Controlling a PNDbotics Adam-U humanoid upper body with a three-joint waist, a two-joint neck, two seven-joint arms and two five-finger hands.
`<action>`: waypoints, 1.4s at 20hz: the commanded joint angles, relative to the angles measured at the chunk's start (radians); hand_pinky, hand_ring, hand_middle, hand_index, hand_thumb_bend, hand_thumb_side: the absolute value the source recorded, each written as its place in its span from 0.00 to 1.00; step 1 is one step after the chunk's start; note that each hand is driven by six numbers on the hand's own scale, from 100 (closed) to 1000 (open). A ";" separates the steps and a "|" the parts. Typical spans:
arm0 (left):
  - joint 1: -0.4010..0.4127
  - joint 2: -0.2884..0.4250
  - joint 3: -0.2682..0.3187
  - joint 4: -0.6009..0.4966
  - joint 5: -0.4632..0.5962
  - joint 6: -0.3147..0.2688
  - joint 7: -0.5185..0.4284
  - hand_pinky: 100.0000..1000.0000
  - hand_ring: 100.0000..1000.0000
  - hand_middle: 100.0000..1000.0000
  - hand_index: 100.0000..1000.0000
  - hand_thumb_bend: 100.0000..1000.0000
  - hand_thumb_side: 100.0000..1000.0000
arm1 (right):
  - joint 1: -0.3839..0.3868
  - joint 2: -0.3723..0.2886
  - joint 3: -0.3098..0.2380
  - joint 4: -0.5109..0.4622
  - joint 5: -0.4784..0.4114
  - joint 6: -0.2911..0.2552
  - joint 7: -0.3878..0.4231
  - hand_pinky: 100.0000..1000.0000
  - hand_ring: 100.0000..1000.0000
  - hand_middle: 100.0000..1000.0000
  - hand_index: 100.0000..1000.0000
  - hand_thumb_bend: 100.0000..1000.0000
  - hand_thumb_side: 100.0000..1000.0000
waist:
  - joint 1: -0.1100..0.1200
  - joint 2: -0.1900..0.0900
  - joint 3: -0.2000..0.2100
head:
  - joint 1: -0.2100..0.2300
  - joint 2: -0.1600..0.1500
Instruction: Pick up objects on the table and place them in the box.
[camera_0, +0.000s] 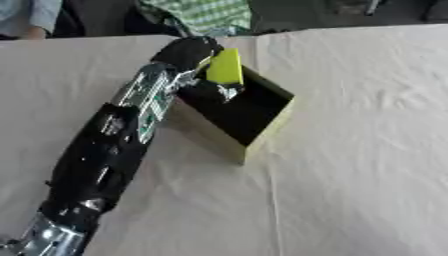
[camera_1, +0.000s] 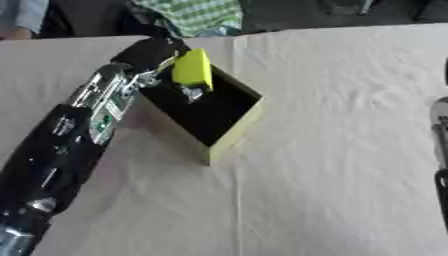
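Note:
A yellow-walled box (camera_0: 267, 131) with a dark inside stands on the cloth-covered table, turned at an angle. My left arm reaches up from the lower left, and my left hand (camera_0: 189, 53) is at the box's far corner. It is shut on a flat yellow object (camera_0: 226, 66), held upright over the box's open top. Silver fingertips (camera_0: 226, 91) show just below the object, inside the box's mouth. A grey and black part of my right hand (camera_1: 440, 122) shows at the right edge of the right eye view, away from the box.
A wrinkled beige cloth (camera_0: 359, 150) covers the table, with open surface to the right of and in front of the box. A green checked fabric (camera_0: 206, 15) lies past the table's far edge.

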 joint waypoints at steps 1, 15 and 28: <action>-0.014 0.003 0.016 0.000 -0.054 0.016 0.014 0.92 0.88 0.85 0.91 0.45 0.83 | -0.011 -0.012 -0.007 -0.017 -0.007 -0.002 0.001 0.70 0.70 0.44 0.78 0.00 0.68 | -0.012 -0.005 0.002 | 0.003 0.004; 0.003 0.005 0.045 -0.051 -0.100 0.093 0.126 0.92 0.88 0.85 0.91 0.47 0.93 | -0.007 -0.010 -0.011 -0.017 -0.007 -0.004 -0.004 0.70 0.71 0.44 0.78 0.00 0.68 | -0.013 -0.011 0.007 | 0.038 0.018; 0.249 0.169 0.218 -0.691 0.475 0.293 0.552 0.64 0.59 0.57 0.82 0.00 0.86 | 0.005 -0.036 -0.025 -0.017 0.004 -0.014 -0.019 0.70 0.70 0.45 0.78 0.00 0.67 | -0.017 -0.028 0.049 | -0.012 0.046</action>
